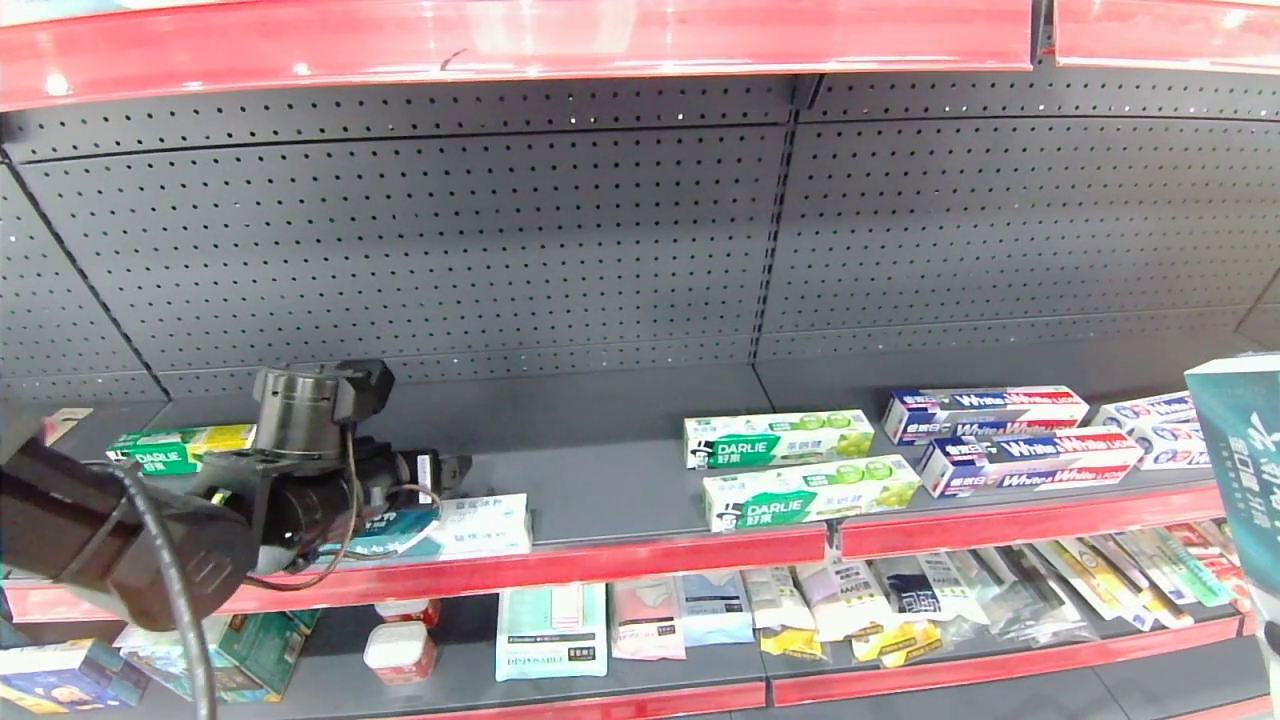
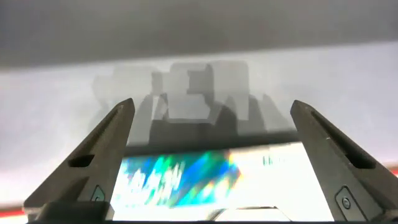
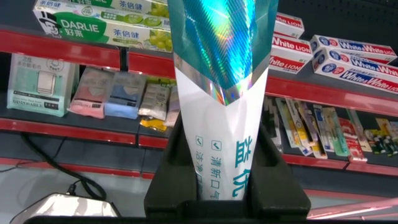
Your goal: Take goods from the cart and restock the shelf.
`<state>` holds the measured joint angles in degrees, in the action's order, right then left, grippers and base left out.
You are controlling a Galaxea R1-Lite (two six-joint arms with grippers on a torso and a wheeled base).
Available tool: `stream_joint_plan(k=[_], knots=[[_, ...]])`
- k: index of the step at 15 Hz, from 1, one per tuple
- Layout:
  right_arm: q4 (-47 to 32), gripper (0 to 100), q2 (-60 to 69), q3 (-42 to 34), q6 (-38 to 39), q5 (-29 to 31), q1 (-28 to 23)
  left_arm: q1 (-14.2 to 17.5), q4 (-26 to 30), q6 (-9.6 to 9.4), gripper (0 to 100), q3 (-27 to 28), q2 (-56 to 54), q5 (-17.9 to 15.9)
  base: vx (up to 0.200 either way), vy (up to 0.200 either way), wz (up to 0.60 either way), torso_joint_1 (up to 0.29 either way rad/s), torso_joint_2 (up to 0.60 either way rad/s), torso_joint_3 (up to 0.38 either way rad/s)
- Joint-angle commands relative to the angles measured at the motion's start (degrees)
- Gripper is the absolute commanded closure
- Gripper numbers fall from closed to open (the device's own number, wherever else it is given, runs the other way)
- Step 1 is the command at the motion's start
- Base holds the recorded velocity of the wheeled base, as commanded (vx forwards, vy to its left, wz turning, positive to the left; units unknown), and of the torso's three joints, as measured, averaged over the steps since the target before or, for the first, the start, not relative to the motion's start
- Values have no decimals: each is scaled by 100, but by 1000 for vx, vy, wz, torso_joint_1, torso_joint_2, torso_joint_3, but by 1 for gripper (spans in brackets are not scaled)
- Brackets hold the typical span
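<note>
A teal and white toothpaste box (image 1: 478,524) lies flat at the front left of the grey shelf (image 1: 600,450). My left gripper (image 1: 441,470) hovers just over it, open. In the left wrist view the fingers (image 2: 111,155) stand wide apart, with the box (image 2: 205,177) lying between and under them. My right gripper (image 3: 221,163) is shut on a second teal and white box (image 3: 222,93), held upright. That box (image 1: 1236,450) stands at the right edge of the head view, in front of the shelf.
Two green toothpaste boxes (image 1: 776,438) (image 1: 810,493) lie mid-shelf, and blue and white boxes (image 1: 1030,460) lie to their right. A green box (image 1: 180,446) sits behind the left arm. The lower shelf (image 1: 640,690) holds packets and small jars. The upper shelf's red edge (image 1: 520,40) hangs overhead.
</note>
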<state>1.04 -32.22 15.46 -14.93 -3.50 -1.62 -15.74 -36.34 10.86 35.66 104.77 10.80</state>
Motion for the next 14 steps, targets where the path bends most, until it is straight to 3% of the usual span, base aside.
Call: stream_joint_plan(k=[1, 2, 4, 6, 8, 9, 10, 11, 14], knots=[[-16, 100, -56, -8, -1, -2, -5, -8, -5, 4, 0, -718, -1064, 1, 0, 0, 0, 0, 0, 0], [-16, 100, -118, -78, -1, 7, -5, -17, -5, -23, 0, -1193, -1652, -8, 0, 0, 0, 0, 0, 0], [-7, 100, -153, -166, -10, 7, -5, -17, -5, -304, 0, -1773, -2487, -61, 0, 0, 0, 0, 0, 0], [-7, 100, -285, -148, -150, 16, 4, -17, 136, -647, 0, -2335, -3630, -148, 0, 0, 0, 0, 0, 0], [-7, 100, -373, -52, -344, 7, 4, -17, 707, -1121, 0, -2713, -4922, -201, 0, 0, 0, 0, 0, 0], [37, 100, -549, 36, -493, 7, 4, -17, 1604, -1332, 0, -2660, -5985, -228, 0, 0, 0, 0, 0, 0], [55, 100, -584, 63, -519, 7, 4, -17, 1947, -1367, 0, -2608, -6328, -236, 0, 0, 0, 0, 0, 0], [55, 100, -663, 238, -546, 7, 4, -17, 3713, -1631, 0, -2177, -7726, -386, 0, 0, 0, 0, 0, 0], [63, 100, -636, 344, -845, 69, -14, -26, 7299, -1904, 0, -815, -9756, -711, 0, 0, 0, 0, 0, 0]])
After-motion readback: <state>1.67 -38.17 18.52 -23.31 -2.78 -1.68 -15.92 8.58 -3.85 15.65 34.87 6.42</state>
